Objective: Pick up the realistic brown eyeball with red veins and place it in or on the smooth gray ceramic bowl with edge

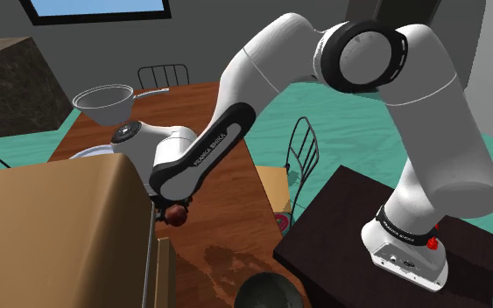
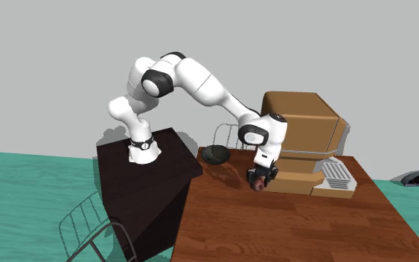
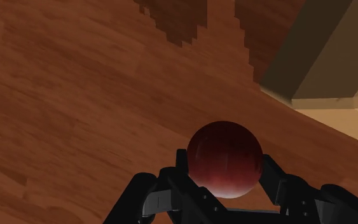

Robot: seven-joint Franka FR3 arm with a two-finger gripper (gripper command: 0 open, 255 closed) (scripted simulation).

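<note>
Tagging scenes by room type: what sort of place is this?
Probably a home dining area: a wooden table, wire-backed chairs beside it, and a window in the grey wall.

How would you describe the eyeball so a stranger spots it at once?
Find the brown wooden table and the white arm bending over it. Clasped in its black jaws, beside a tan box, is the only glossy dark red ball.

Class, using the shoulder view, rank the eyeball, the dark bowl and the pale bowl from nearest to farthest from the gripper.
1. The eyeball, clasped in the gripper.
2. The dark bowl, on the table at the bottom edge.
3. The pale bowl, at the table's far end, upper left.
</note>
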